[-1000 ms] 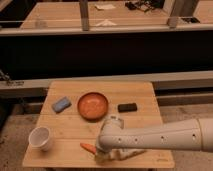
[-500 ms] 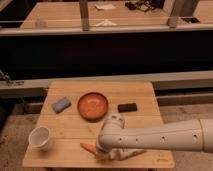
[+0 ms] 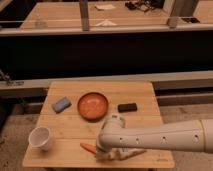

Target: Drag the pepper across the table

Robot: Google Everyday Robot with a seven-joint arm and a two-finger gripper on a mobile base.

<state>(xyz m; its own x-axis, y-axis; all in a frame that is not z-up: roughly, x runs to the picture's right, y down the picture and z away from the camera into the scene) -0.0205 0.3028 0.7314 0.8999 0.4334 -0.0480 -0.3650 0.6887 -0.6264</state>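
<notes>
— Nothing on the table (image 3: 150, 100) has shifted since a second ago; my arm hangs over the same front spot.

— Where's the pepper (image 3: 88, 147)?

— Near the front edge, lying roughly left to right. Its left end shows; the rest runs under my gripper (image 3: 104, 153).

— Gripping it?

— My gripper is about half open, but I can't tell whether it holds anything.
</notes>
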